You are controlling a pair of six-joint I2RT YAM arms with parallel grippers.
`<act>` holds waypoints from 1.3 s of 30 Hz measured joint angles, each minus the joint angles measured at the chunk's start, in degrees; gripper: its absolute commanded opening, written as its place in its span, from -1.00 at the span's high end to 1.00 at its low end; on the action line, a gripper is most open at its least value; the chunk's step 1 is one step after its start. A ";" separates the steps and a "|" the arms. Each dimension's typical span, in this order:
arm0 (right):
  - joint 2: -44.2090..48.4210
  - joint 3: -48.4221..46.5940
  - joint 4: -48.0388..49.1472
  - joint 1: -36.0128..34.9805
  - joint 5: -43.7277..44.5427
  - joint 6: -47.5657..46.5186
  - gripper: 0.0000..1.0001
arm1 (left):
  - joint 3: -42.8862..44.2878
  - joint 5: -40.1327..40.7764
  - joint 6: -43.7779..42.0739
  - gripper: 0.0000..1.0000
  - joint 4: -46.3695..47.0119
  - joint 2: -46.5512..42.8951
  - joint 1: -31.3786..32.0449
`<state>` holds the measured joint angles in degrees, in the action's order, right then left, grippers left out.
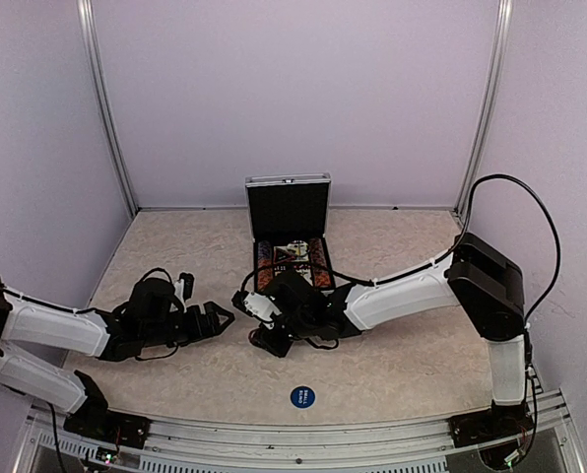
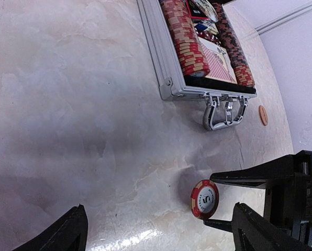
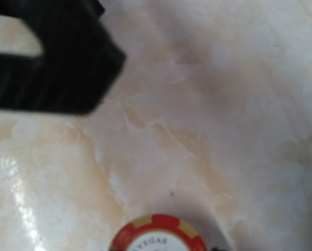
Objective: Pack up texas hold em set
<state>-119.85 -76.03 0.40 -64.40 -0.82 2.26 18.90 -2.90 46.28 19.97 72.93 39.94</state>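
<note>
Silver case (image 2: pixel 157 49) open, chips (image 2: pixel 189 44) rowed; right gripper (image 2: pixel 215 202) pinches red chip (image 2: pixel 204 198)

One case (image 1: pixel 289 209), one five-marked chip (image 2: pixel 204 198), one blue disc (image 1: pixel 302 397).

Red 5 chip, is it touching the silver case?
Apart. The left wrist view shows bare table between the red 5 chip and the handle of the silver case.

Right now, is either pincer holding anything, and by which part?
The right pincer appears to pinch the red 5 chip across its rim, fingertips on opposite edges. The left pincer is open and empty.
</note>
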 measured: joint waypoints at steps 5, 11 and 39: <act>0.59 0.63 0.70 0.00 0.00 -0.17 0.18 | 0.00 -1.66 -0.02 -0.84 2.14 1.75 0.04; 3.30 3.41 2.10 -0.20 0.04 -0.92 0.18 | 0.02 -3.43 -0.15 -0.80 3.93 3.28 0.66; 9.99 10.64 9.03 -0.66 -2.47 -4.31 0.17 | 3.54 -13.77 0.48 -0.44 20.70 16.61 2.91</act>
<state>-109.86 -65.39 9.43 -65.06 -3.29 -2.04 22.44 -16.67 46.76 40.66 89.54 42.85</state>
